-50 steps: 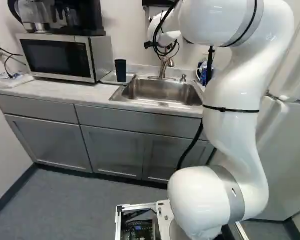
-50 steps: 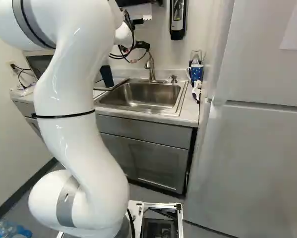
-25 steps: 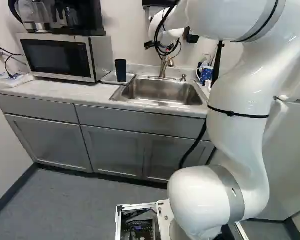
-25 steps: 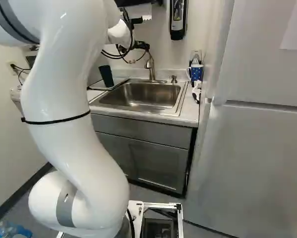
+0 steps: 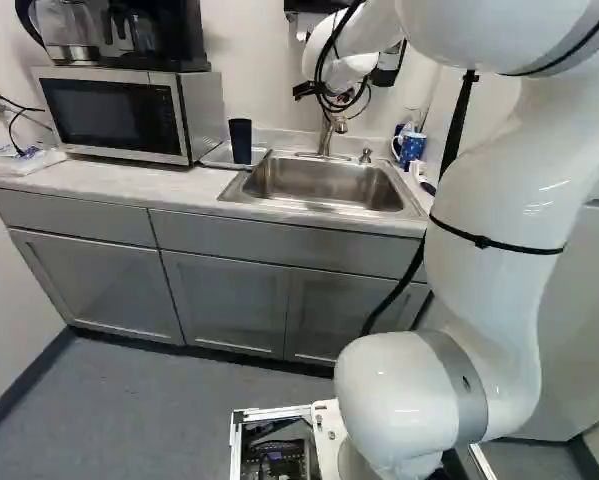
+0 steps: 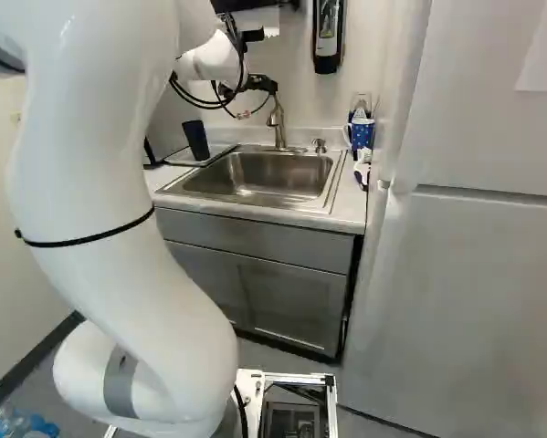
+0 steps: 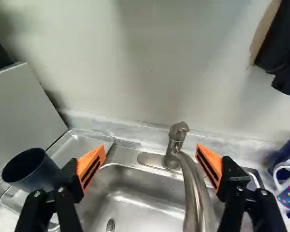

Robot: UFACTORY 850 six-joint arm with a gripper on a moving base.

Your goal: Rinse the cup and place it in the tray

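Beside the faucet, the black gripper (image 6: 259,83) shows partly among cables in the right base view. In the wrist view the gripper (image 7: 150,162) is open, its orange pads wide apart on either side of the faucet (image 7: 175,145), holding nothing. The dark blue cup (image 5: 241,141) stands upright at the metal tray (image 5: 216,155), left of the sink in the left base view. Seen from the wrist, the cup (image 7: 30,168) is outside the finger nearer the microwave, its mouth facing up; the tray (image 7: 76,143) extends behind it. The cup's base is partly hidden by that finger.
The steel sink (image 5: 324,185) lies below the faucet. A microwave (image 5: 119,112) stands beside the tray. Across the sink are a blue dotted mug (image 6: 362,134) and a soap pump (image 6: 319,144). A dispenser (image 6: 327,35) hangs on the wall; a fridge (image 6: 492,274) stands at right.
My arm's upper links have swung right in the left base view and left in the right one. The wrist has shifted slightly. Cup, tray and base have not moved.
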